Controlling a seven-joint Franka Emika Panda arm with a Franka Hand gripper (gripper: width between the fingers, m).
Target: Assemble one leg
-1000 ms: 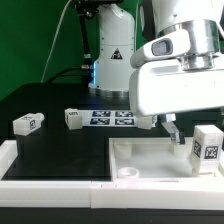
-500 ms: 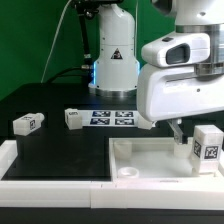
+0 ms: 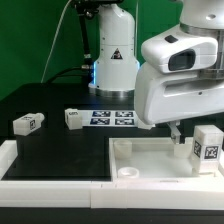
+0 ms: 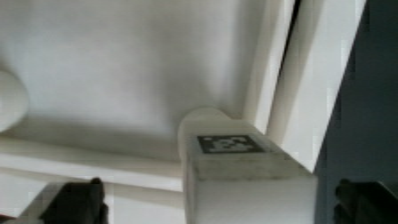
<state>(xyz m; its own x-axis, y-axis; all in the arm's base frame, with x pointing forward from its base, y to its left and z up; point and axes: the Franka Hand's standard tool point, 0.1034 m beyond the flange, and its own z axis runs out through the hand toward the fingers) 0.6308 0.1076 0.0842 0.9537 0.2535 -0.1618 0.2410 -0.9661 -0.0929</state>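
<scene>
A white leg with a square tag stands upright on the large white tray-like piece at the exterior view's right. My gripper hangs just above and beside it, with one grey finger showing. In the wrist view the leg stands between my two dark fingertips, with a gap on each side. The gripper is open and holds nothing. Two more legs, one and another, lie on the black table at the left.
The marker board lies at the back middle, in front of the arm's base. A raised white rim borders the black table on the left and front. The tray piece has a round hole near its front corner.
The arm has shifted toward the exterior view's right and slightly up, bringing the gripper closer over the standing leg. The legs and the tray piece have not moved.
</scene>
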